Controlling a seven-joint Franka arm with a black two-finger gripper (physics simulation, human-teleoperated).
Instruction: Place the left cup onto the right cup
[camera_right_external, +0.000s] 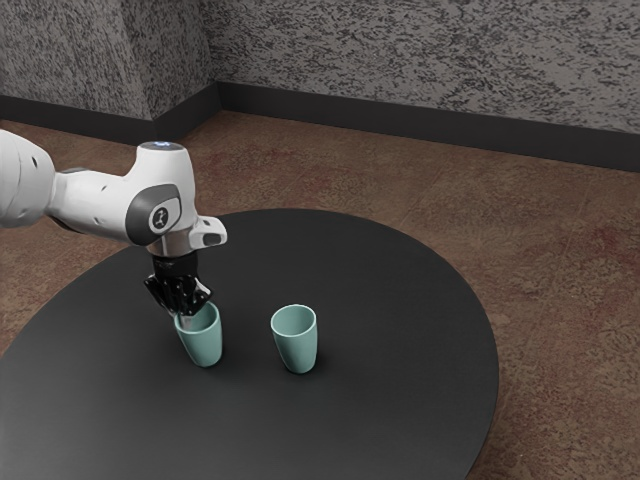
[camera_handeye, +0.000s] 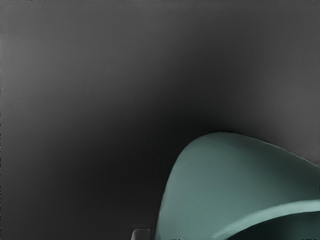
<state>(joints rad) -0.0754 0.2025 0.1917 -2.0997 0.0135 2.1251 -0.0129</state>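
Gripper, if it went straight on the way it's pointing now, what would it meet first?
The left teal cup, which sits tilted right under the gripper at its rim. Contact may already be made, since depth is unclear. Beyond the cup lies the black round table.

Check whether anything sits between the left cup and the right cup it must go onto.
Nothing visible does. The claw grips the tilted left cup at its rim; only bare table lies between it and the upright right cup, whose mouth is open.
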